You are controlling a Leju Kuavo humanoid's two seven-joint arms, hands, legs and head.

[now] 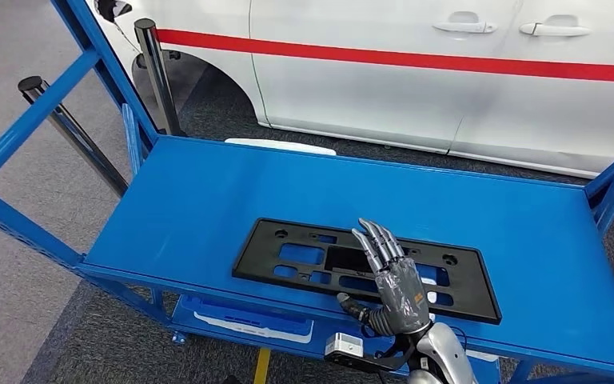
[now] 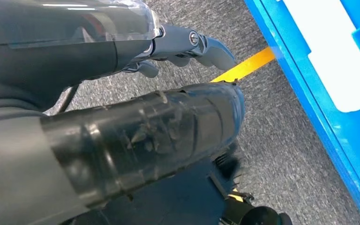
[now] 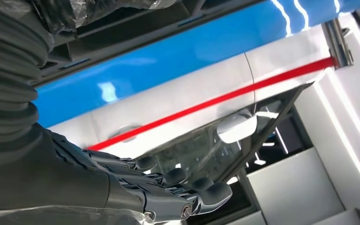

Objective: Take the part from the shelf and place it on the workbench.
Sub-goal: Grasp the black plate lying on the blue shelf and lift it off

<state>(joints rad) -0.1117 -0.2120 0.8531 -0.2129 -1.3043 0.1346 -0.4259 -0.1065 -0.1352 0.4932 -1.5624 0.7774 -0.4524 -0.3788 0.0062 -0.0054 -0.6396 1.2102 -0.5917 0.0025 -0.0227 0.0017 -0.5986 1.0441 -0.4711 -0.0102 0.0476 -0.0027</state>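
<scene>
From the head view the flat black part (image 1: 368, 268) lies on the blue shelf (image 1: 208, 200), long axis left to right, right hand (image 1: 392, 280) open above it with fingers straight, while the left wrist view shows the left hand (image 2: 187, 44) empty, fingers extended, over grey floor (image 2: 281, 140).

At lower centre of the head view, the right hand (image 1: 394, 286) has silver-grey metallic fingers, a clear plastic wrap, and a silver forearm; a black cable seemingly trails beneath its wrist.
</scene>
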